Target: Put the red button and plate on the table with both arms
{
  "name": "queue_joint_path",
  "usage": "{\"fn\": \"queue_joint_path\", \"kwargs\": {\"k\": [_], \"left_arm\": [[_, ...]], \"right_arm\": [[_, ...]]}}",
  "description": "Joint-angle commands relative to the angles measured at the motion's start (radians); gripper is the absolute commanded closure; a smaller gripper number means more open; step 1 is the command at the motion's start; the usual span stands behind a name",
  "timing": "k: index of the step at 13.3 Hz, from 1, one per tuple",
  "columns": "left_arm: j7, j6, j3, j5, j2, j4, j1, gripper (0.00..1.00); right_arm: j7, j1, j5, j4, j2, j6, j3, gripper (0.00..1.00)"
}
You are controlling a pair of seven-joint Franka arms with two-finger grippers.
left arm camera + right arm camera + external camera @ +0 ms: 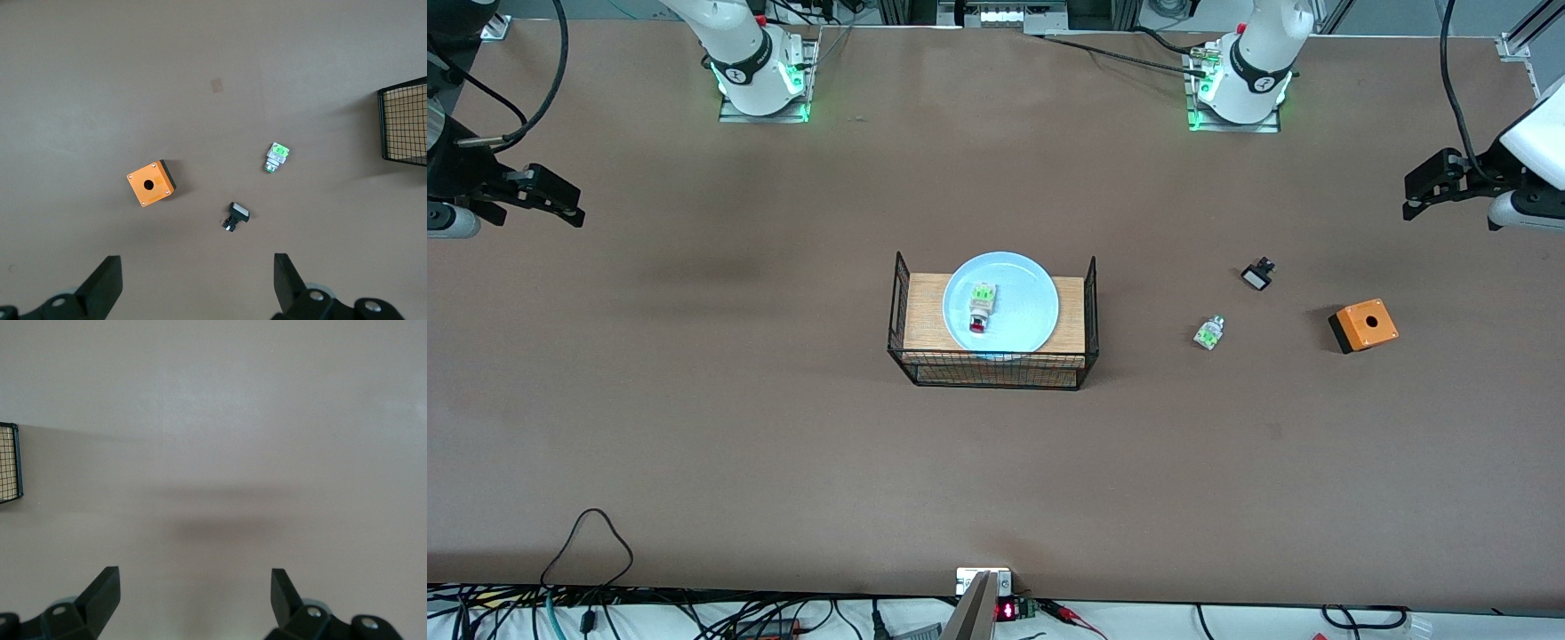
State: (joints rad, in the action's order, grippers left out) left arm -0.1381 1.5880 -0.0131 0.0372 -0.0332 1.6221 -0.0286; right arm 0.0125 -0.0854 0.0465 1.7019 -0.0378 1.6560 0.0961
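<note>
The red button point(981, 307), a whitish block with green tabs and a red cap, lies on the pale-blue plate point(1027, 307). The plate rests on the wooden floor of the black wire basket point(996, 369) in the middle of the brown table point(783, 444). My left gripper point(1412, 196) is open and empty, held above the left arm's end of the table; in the left wrist view it point(198, 283) is over bare table. My right gripper point(574, 206) is open and empty above the right arm's end; in the right wrist view it point(195, 597) is over bare table.
Toward the left arm's end lie an orange box with a hole point(1363, 325), a small green-and-clear piece point(1209, 332) and a small black piece point(1258, 273); all three show in the left wrist view point(151, 183), point(275, 157), point(236, 216). A basket corner shows in each wrist view point(404, 120), point(8, 463).
</note>
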Motion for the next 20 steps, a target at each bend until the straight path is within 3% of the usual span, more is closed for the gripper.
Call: {"fn": "queue_joint_path", "kwargs": {"k": [1,5,9,14,17,20], "left_arm": [[-0.009,-0.042,0.01,-0.003,0.013,-0.034,-0.001,0.0],[-0.003,-0.057,0.019,-0.011,0.013,-0.034,-0.001,0.0],[0.027,-0.083,0.117,-0.014,0.027,-0.036,-0.001,0.0],[0.323,-0.076,0.32,-0.014,0.119,-0.091,-0.005,0.0],[0.477,-0.015,0.454,-0.016,0.24,-0.166,-0.048,0.0],[0.726,0.137,0.484,-0.007,0.341,-0.2,-0.173,0.0]], "right_arm": [[0.011,-0.004,-0.007,-0.007,-0.005,-0.019,0.004,0.0],[0.011,-0.004,-0.007,-0.007,-0.007,-0.021,0.004,0.0],[0.011,-0.004,-0.007,-0.007,-0.005,-0.021,0.004,0.0],[0.011,-0.004,-0.007,-0.007,-0.005,-0.021,0.004,0.0],[0.012,-0.002,-0.007,-0.007,-0.005,-0.021,0.005,0.0],[0.012,-0.001,-0.007,-0.007,-0.007,-0.022,0.005,0.0]]}}
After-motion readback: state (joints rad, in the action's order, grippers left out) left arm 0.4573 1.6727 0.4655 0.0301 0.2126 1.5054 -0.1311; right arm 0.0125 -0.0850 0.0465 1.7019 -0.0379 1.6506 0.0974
